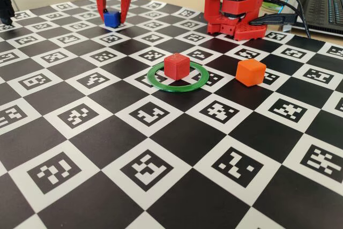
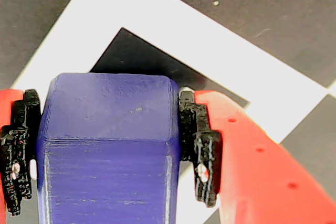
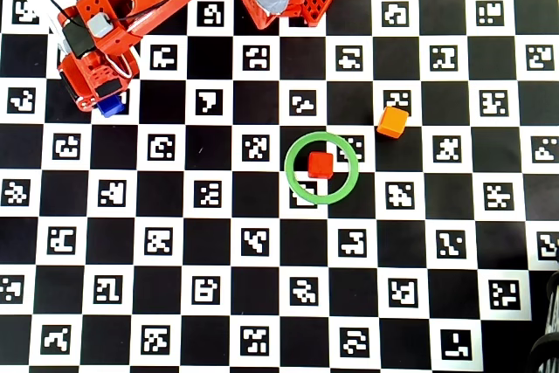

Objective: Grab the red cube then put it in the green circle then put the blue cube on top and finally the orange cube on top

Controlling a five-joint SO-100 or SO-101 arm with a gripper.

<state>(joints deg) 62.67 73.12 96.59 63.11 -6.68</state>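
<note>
A: Wrist view, a checkerboard bench (image 1: 177,148): the pincer (image 2: 110,145) stands astride the blue cube (image 2: 107,150), a black ribbed pad against each flank. Is the hold good?

B: It looks so. The pads (image 2: 202,150) sit flush on both sides with no gap showing, so the pincer is closed to about one cube's width and pinching the blue cube. The fixed view has the cube (image 1: 111,19) low between the red fingers (image 1: 126,1) at the far left of the board; whether it is touching the surface or just clear of it, I cannot tell.

A: And the rest of the task?

B: In the overhead view the red cube (image 3: 320,164) lies inside the green circle (image 3: 297,183), a little above centre. The orange cube (image 3: 392,121) waits outside the ring, up and to the right, near it but apart.

A: So how should this step go?

B: My judgement: lift straight up and high enough to clear the red cube, travel across, and line the blue faces square over the red top before lowering. Release only once it rests flat. A skewed or early drop could knock the red cube (image 1: 176,66) off its place or tip the stack.
</note>
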